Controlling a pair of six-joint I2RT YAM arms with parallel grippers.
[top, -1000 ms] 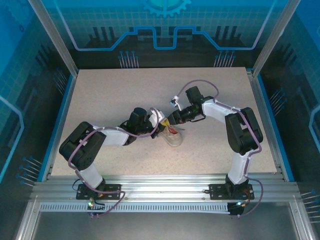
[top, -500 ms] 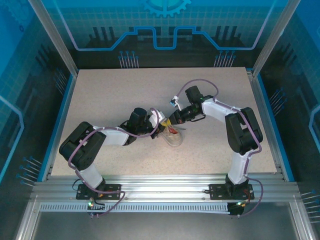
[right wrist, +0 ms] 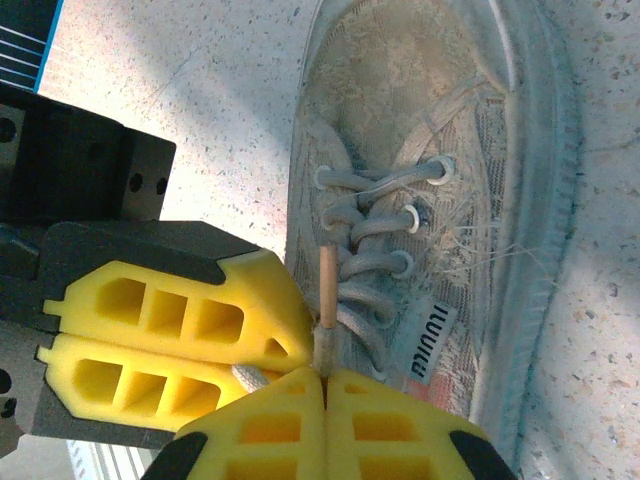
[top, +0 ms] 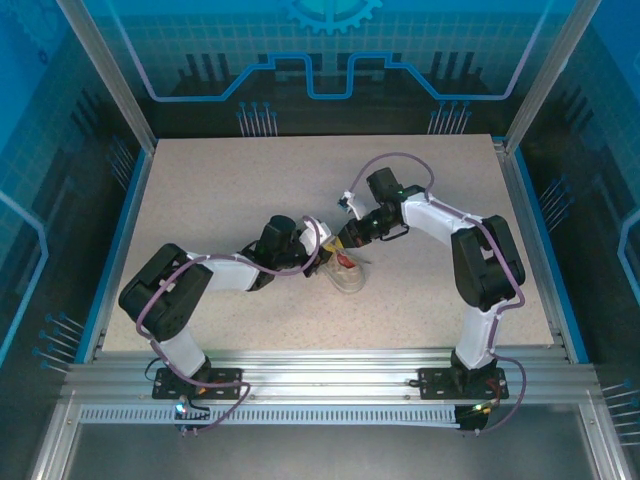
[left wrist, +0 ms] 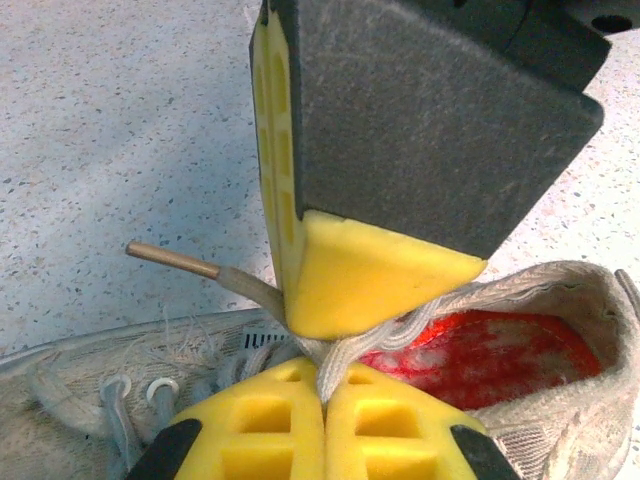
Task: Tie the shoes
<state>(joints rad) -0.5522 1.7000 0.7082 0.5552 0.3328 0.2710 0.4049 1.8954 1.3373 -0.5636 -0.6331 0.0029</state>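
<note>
The sneaker (top: 349, 275) lay in the middle of the counter (top: 220, 180), its long axis running roughly far to near with the heel toward the arm bases. Both pincers met tip to tip just above its tongue. The left pincer (left wrist: 322, 385) was pressed together on a strand of white lace (left wrist: 335, 358), and the right pincer (right wrist: 325, 378) was pinching another. Neither arm was nearer, so the coming pull probably had to run outward, each to its own side.

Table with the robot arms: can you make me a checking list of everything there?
Surface: speckled table, flat.
Job's things: one whitish sneaker, red inside, lying between the arms; white laces threaded, no bow seen.
Clutter: nothing seen.
Grippers: left gripper and right gripper both shut, each pinching a lace.
Cables: purple cables loop along both arms.
Surroundings: metal frame, blue walls.
</note>
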